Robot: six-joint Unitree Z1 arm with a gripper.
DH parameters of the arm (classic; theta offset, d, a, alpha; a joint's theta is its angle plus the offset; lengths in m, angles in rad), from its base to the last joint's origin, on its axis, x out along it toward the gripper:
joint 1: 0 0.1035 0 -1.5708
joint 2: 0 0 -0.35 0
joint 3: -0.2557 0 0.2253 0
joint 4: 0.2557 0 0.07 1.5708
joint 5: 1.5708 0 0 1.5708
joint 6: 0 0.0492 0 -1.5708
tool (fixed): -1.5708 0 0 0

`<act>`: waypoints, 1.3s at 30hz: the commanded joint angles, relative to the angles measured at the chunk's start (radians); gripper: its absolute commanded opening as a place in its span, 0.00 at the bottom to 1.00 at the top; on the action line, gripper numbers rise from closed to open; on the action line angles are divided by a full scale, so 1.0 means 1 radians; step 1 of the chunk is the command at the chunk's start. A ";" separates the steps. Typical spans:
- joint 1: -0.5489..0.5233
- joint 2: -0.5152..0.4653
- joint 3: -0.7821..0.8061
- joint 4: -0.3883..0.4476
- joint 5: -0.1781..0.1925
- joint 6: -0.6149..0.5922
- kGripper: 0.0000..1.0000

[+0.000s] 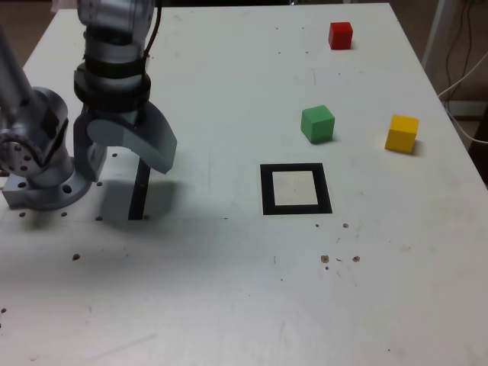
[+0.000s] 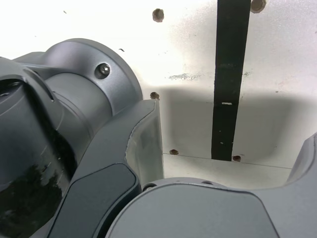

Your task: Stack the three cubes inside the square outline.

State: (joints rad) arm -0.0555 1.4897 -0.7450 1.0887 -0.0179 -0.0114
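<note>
A: White counter (image 1: 229,290), speckled with a few dark marks, and it carries everything here. What is the next biggest thing?

B: The grey arm (image 1: 114,53), at the exterior view's left, rising from its base (image 1: 38,183). Its pincer (image 1: 126,164) points down at the counter with the jaws spread wide and nothing between them.

A: What lies under it?

B: A narrow black strip (image 2: 229,79), seen plainly in the wrist view between the jaws. No cube is near it.

A: And the square outline (image 1: 296,189)?

B: Flat near the middle of the counter, a thick black border around a pale centre, with nothing inside it.

A: The cubes?

B: All three sit apart, beyond the outline or to the exterior view's right of it. The green cube (image 1: 317,123) is nearest, just past the outline's far edge. The yellow cube (image 1: 402,133) is further to the right. The red cube (image 1: 340,35) stands near the far edge of the counter, well apart from the others.
</note>
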 commanded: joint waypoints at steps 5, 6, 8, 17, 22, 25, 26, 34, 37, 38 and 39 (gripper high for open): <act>0.002 -0.001 -0.016 0.021 0.006 0.008 0.99; 0.002 -0.001 -0.016 0.021 0.005 0.008 0.99; 0.002 0.000 -0.016 0.019 0.004 0.008 0.99; 0.002 0.001 -0.014 0.002 0.010 0.008 0.99; 0.002 0.014 -0.048 0.006 0.023 0.008 0.99; 0.010 0.037 -0.092 0.017 0.036 0.017 0.99; 0.016 0.045 -0.108 0.021 0.040 0.023 0.99; 0.142 0.090 -0.236 0.053 0.064 0.122 0.99; 0.199 0.113 -0.294 0.075 0.073 0.169 0.99; 0.216 0.123 -0.316 0.084 0.077 0.183 0.99; 0.232 0.133 -0.339 0.093 0.082 0.196 0.99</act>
State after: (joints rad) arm 0.1594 1.6082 -1.0584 1.1710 0.0576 0.1713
